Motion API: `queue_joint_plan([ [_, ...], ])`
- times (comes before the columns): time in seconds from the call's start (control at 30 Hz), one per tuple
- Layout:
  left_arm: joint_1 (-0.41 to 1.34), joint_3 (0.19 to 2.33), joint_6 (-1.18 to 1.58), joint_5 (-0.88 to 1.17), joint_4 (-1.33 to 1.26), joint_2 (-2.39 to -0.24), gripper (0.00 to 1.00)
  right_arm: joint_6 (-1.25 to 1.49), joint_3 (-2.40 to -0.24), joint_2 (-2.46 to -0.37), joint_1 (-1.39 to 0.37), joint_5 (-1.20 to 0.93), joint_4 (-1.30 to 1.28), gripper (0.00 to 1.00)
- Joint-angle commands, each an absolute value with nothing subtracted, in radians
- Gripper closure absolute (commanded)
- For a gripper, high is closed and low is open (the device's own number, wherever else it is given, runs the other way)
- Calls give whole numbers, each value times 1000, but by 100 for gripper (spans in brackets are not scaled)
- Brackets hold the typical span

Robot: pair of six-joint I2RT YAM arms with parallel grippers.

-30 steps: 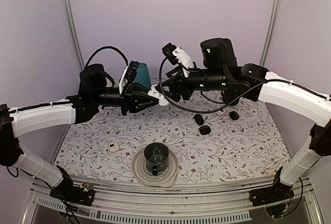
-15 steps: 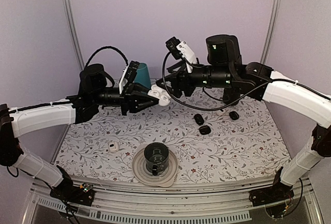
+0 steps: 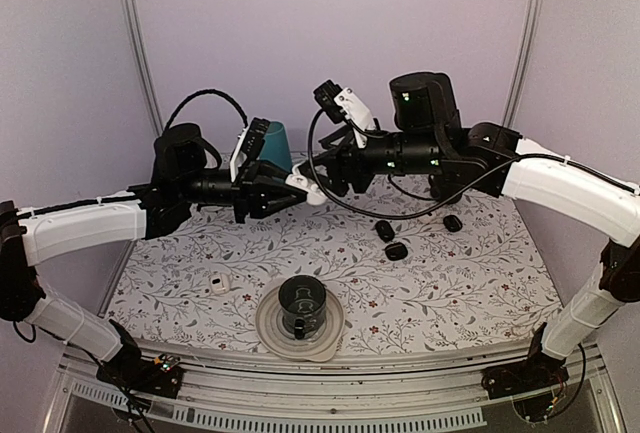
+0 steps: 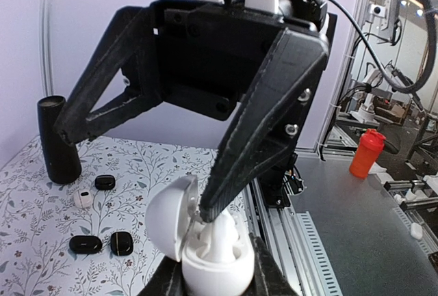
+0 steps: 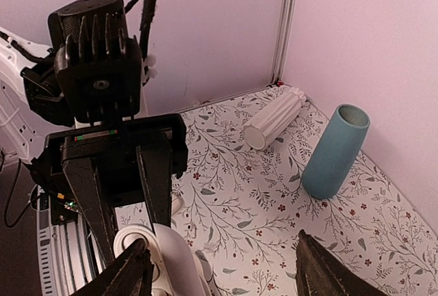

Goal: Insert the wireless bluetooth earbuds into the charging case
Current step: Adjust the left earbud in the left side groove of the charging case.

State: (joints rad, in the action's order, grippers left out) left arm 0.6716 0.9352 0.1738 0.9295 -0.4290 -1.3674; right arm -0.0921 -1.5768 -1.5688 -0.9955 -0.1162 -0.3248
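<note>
The white charging case is held above the table, with my left gripper shut on its base and its lid hinged open to the left. A white earbud stands in the case's well. My right gripper is open wide, and one fingertip touches the earbud's top at the lid hinge. From above, the case sits between the left gripper and the right gripper. In the right wrist view the case shows beside the near finger. A small white piece lies on the table at the left.
Three black oval objects lie right of centre. A dark cup on a saucer stands near the front edge. At the back are a teal vase and a white ribbed cylinder. A black cylinder stands far right.
The right arm rose a little half a second ago and has come back down onto the case. The left arm and the case have stayed still.
</note>
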Motion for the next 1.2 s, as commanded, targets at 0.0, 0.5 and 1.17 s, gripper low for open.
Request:
queue_joint_plan([
  [0.0,664,956,181,928,-454,-1373,100,-111,-1580,-1580,-1016,-85,-331,28],
  [0.5,663,960,189,931,-446,-1373,100,-164,-1563,-1625,-1079,67,-350,28],
  [1.17,660,945,186,942,-448,-1375,100,-86,-1629,-1595,-1033,-22,-295,24],
])
